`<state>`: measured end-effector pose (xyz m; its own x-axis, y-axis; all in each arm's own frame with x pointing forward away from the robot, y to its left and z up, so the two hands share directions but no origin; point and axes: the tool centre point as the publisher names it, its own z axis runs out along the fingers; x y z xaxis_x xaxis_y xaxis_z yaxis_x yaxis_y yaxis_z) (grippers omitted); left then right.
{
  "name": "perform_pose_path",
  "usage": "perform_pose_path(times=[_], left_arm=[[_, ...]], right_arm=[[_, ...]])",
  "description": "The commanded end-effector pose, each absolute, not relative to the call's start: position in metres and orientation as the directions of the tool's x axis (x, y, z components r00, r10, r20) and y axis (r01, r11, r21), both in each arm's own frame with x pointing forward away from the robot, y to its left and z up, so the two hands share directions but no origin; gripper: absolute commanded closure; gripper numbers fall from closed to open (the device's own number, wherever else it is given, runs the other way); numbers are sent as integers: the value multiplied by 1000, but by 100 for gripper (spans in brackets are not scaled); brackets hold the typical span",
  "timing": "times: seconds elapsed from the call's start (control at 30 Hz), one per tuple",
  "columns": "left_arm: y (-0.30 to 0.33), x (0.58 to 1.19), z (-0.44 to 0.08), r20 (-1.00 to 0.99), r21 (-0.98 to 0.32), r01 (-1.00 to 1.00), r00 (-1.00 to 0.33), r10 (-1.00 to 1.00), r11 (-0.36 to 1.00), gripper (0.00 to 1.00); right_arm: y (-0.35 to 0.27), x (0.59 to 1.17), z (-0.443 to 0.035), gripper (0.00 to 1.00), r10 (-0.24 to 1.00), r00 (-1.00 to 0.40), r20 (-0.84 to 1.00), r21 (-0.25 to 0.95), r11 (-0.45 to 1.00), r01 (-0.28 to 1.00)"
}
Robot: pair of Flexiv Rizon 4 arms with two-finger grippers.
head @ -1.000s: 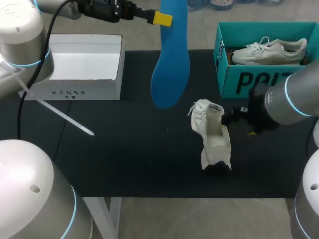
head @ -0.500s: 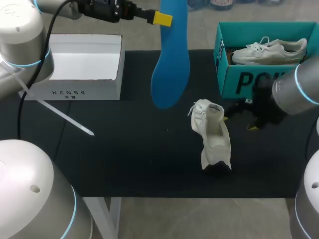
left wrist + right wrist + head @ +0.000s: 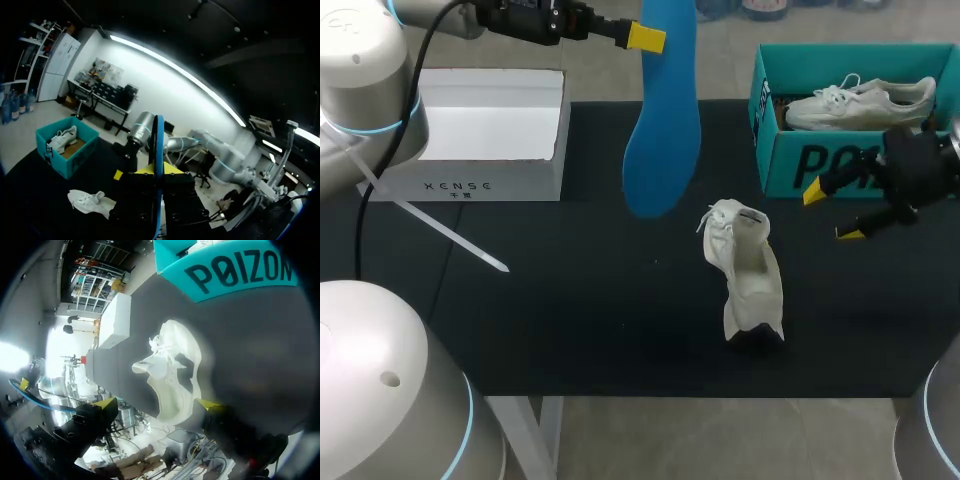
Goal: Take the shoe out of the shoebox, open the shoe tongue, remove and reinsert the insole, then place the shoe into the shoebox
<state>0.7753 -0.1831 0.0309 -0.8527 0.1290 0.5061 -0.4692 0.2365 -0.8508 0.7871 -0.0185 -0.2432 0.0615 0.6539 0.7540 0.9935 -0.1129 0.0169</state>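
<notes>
A: The black table (image 3: 570,300) looked unchanged. What had the right gripper (image 3: 831,212) done?
B: It had drawn away from the side of the shoe (image 3: 748,280) and back to the front wall of the teal shoebox (image 3: 790,165). Its fingers were spread wide with nothing between them. The shoe had stayed in the middle of the mat, now apart from it.
A: And the insole (image 3: 665,150)?
B: It was out of the shoe, hanging high over the table. The left gripper (image 3: 650,38) had it pinched at its upper end and hadn't moved. Removal looked done to me. I judged reinsertion was next, with the shoe unsupported.
A: The boxes?
B: The shoebox held a second white shoe (image 3: 860,102). The white box (image 3: 470,185) stood open at the left.
</notes>
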Motion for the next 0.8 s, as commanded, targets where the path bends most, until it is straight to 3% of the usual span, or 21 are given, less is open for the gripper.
perform_pose_path(times=[0.03, 0.2, 0.53, 0.8], left_arm=[[-183, 774, 30, 505, -851, -469, -853, 128, 235, 100], [-183, 774, 30, 505, -851, -469, -853, 128, 235, 100], [-183, 774, 30, 505, -851, -469, -853, 128, 235, 100], [-183, 774, 30, 505, -851, -469, -853, 128, 235, 100]], right_arm=[[-19, 797, -243, 0, 565, 48, 823, 2, -87, 996], [-15, 800, -238, 0, 540, 53, 840, -6, -88, 996], [-7, 818, -232, 0, 361, 130, 923, -122, -45, 992], [18, 823, -225, 0, 266, 127, 956, -120, -41, 992]])
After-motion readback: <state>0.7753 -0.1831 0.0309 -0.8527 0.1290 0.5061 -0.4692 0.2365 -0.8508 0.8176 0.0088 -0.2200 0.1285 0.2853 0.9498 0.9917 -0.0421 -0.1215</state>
